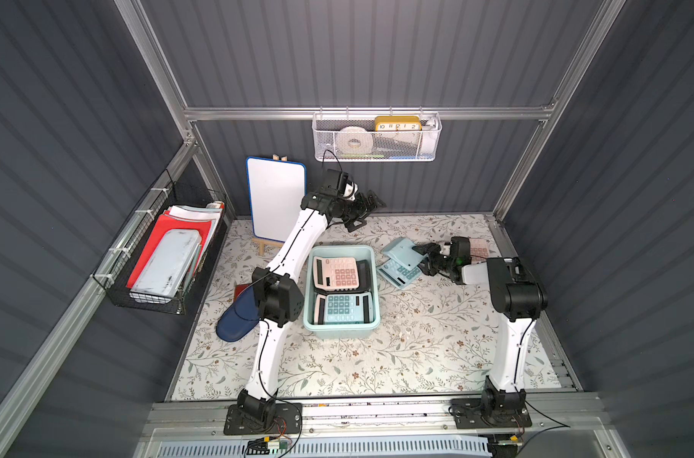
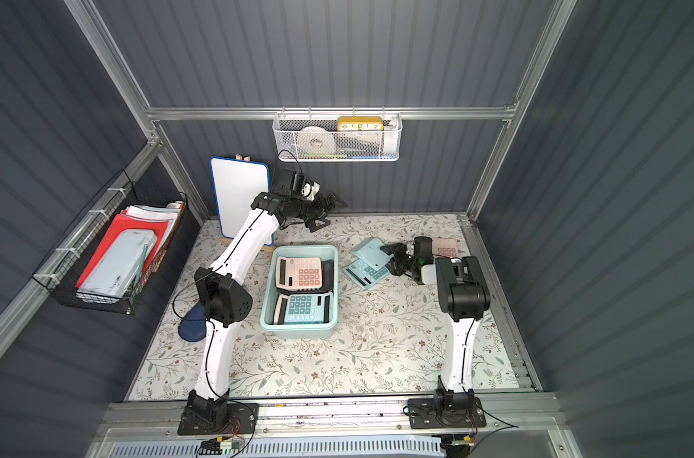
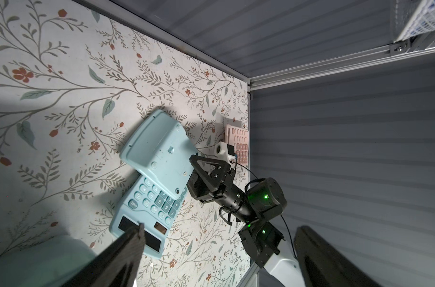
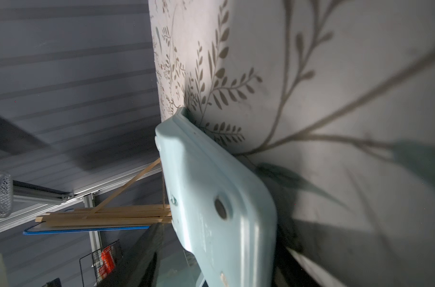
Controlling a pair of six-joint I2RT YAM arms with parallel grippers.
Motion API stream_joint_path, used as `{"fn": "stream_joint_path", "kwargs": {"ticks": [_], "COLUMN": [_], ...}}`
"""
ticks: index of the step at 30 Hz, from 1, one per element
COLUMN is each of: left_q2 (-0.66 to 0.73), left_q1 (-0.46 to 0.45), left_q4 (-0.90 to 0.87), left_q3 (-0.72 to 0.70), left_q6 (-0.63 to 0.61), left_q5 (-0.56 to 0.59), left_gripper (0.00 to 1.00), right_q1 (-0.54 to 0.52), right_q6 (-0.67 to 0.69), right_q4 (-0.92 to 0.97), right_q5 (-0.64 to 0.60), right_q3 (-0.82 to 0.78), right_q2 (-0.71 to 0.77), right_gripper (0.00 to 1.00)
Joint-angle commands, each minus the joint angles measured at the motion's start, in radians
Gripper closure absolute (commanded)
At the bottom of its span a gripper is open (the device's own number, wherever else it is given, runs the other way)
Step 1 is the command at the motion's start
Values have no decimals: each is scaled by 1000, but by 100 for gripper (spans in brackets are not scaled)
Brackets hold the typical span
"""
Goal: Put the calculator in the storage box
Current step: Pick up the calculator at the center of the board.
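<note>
The left hand [image 1: 371, 214] hangs high over the back edge of the surface [image 1: 377, 357], its jaws spread wide and empty. The right hand [image 1: 421, 257] sits low toward the back right corner, jaws either side of the raised edge of a face-down blue calculator [image 1: 401, 250]; whether they actually pinch it I cannot tell. That calculator leans on a face-up blue calculator [image 1: 396, 274], just beside the storage box [image 1: 339, 335] in the middle of the surface, which holds a pink calculator [image 1: 335, 271] and a teal calculator [image 1: 343, 310]
</note>
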State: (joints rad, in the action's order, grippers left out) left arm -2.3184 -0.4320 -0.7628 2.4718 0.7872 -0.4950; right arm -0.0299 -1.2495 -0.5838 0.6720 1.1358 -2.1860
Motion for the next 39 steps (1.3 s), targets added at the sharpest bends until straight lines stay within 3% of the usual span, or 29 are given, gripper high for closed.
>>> {"fn": "stream_joint_path", "kwargs": {"ticks": [1, 6, 17, 31, 35, 39], "left_q2": [-6, 22, 104, 197, 222, 248], "left_q1": [15, 15, 21, 110, 152, 169], "left_q4": [17, 2, -37, -116, -187, -257], "left_q3": [-23, -23, -74, -103, -100, -96], "left_q6": [21, 8, -26, -44, -42, -45], "left_q5": [-8, -5, 17, 31, 15, -7], "left_gripper": [1, 1, 1, 0, 1, 1], "right_q1": [-9, -8, -15, -24, -32, -49], "right_q6": [-83, -160, -255, -305, -236, -81], "right_q4": [19, -109, -219, -204, -87, 152], "right_q5": [-14, -19, -30, -52, -34, -28], "right_q3": [-16, -2, 15, -7, -30, -25], "right_q2": [-92, -115, -57, 173, 296, 445], "right_gripper": [47, 68, 99, 99, 100, 100]}}
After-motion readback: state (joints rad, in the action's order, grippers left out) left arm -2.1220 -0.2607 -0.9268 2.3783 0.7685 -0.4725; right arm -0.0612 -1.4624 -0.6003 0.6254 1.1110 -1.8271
